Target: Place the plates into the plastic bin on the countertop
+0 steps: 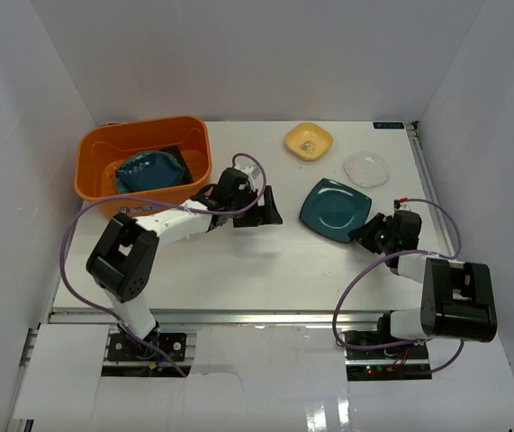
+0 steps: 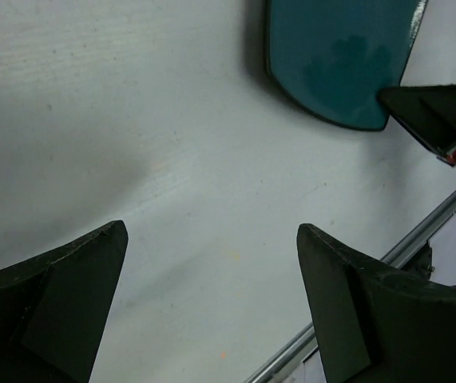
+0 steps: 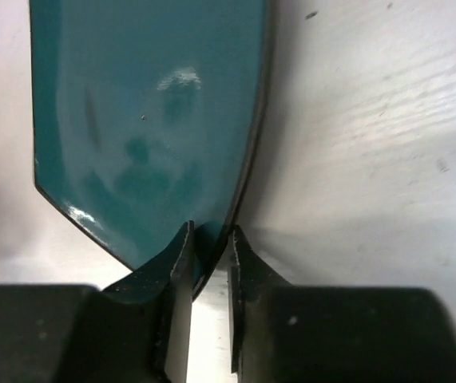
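**Right claw** (image 3: 208, 254): the jaws are nearly closed and pinch the near corner of the teal rounded-square plate (image 3: 148, 120), with one finger on each face of its rim.

**Left claw** (image 1: 266, 207): the jaws are spread wide and hold nothing. The claw sits over the bare surface (image 1: 284, 270) near its centre, between the orange plastic bin (image 1: 94, 184) and the teal plate.

**Plate location:** right of centre on the surface, well apart from the bin, which stands at the far-left corner.

**View differences:**
- The right wrist view shows the finger contact on the rim most closely.
- Only the top view shows the bin's contents, a teal dish (image 1: 147, 171) on a dark square plate (image 1: 183, 160).
- Only the top view shows the small yellow dish (image 1: 309, 140) and the clear dish (image 1: 366, 168) near the far edge.
- The left wrist view shows the same teal plate beyond its own open fingers (image 2: 371, 311).
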Controlling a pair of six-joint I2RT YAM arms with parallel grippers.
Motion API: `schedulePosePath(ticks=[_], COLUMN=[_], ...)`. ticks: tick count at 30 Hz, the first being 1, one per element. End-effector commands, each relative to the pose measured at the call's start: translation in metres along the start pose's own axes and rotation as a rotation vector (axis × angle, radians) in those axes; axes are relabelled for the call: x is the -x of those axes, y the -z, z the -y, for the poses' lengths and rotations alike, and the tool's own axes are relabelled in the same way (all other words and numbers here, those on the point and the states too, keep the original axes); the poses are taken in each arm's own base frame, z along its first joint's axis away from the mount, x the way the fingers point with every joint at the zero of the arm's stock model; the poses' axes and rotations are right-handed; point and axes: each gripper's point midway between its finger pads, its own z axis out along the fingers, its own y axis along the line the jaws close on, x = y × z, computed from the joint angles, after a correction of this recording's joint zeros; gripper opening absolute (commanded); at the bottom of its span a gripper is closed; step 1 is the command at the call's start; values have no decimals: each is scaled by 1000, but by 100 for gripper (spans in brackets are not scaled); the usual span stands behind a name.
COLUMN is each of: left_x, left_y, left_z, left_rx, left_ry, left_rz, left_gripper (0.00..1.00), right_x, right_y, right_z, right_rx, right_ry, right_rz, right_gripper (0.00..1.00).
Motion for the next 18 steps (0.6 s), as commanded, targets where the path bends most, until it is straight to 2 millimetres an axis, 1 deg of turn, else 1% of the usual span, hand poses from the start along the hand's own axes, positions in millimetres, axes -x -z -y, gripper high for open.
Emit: schedulePosePath(ticks=[1, 2, 4, 5, 6, 7, 8, 9, 12, 13, 14, 17, 18], left_x=[33, 33, 33, 31, 33, 32, 30, 29, 22, 18, 19, 10, 8], left_y=[-18, -31, -41, -45, -51, -54, -56, -62, -68, -72, -73, -78, -79], left_z=[16, 16, 15, 16, 16, 17, 18, 16, 13, 10, 5, 3, 5], left_rx=[-44, -50, -59, -66, -66, -72, -88, -88, -111, -118, -127, -163, -180], left_ry=[-21, -17, -12, -13, -9, -8, -8, -3, 15, 33, 49, 79, 79], left_rz=[71, 49, 31, 19, 12, 3, -12, -24, -67, -77, -81, -120, -132], left_gripper=[98, 97, 97, 97, 98, 98, 98, 98, 98, 98, 98, 97, 96], right_x=[-62, -61, -69, -68, -72, -79, -83, -86, -96, -94, -96, -90, -87], right_y=[13, 15, 20, 23, 26, 29, 32, 35, 44, 47, 50, 56, 57], right_z=[17, 15, 11, 5, 0, -1, -9, -12, -26, -32, -39, -54, -59], right_rx=[-33, -24, 11, 36, 64, 77, 113, 130, 216, 250, 295, 363, 381], right_ry=[-23, -5, -1, 11, 15, 14, 23, 23, 9, 10, 7, 2, -1], right_rz=[-185, -176, -190, -185, -199, -217, -229, -236, -256, -244, -250, -243, -241], right_gripper=[17, 13, 10, 8, 8, 8, 8, 8, 8, 8, 8, 8, 8])
